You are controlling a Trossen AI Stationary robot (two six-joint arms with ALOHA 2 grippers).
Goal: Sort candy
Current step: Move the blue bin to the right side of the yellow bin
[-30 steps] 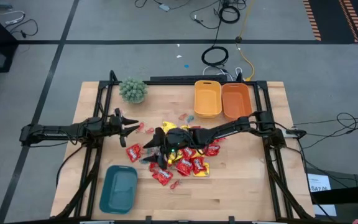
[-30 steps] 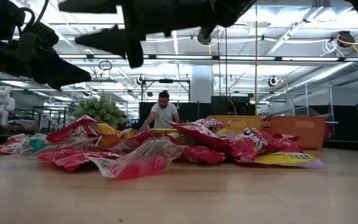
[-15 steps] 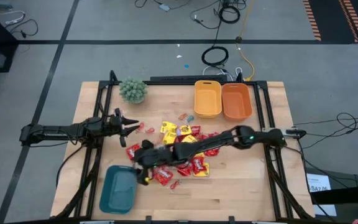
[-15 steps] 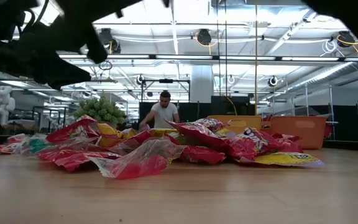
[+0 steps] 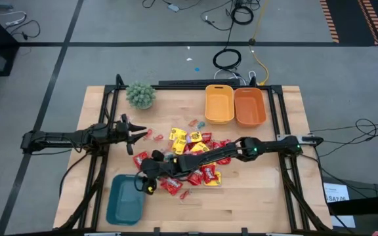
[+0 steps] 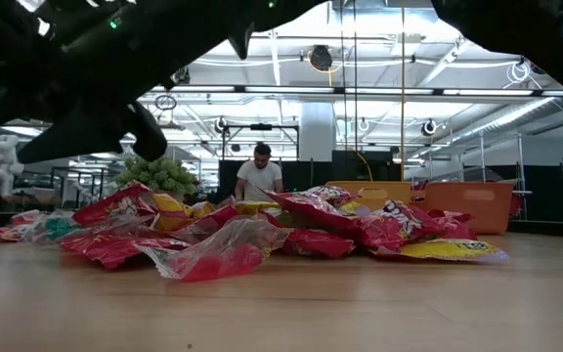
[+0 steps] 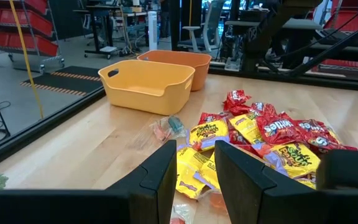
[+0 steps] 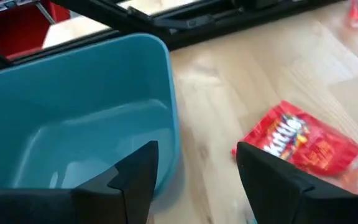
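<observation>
From above, the right gripper [image 5: 148,183] reaches across the candy [image 5: 192,164] to the teal bin [image 5: 125,198]; its fingers sit at the bin's near rim, the heap behind them; the left gripper [image 5: 135,131] waits off the heap's left edge, a few loose pieces just ahead of its tips. At table height, the candy [image 6: 262,230] lies heaped mid-table; dark arm parts hang above it; a person stands far behind. Past the left fingers [image 7: 160,171], slightly apart and empty, the candy [image 7: 260,134] lies ahead, with the yellow bin [image 7: 146,84] and orange bin [image 7: 182,62] beyond. Past the right fingers [image 8: 135,171], apart and empty, the teal bin [image 8: 79,118] stands ahead; one red packet [image 8: 303,143] lies beside a finger.
</observation>
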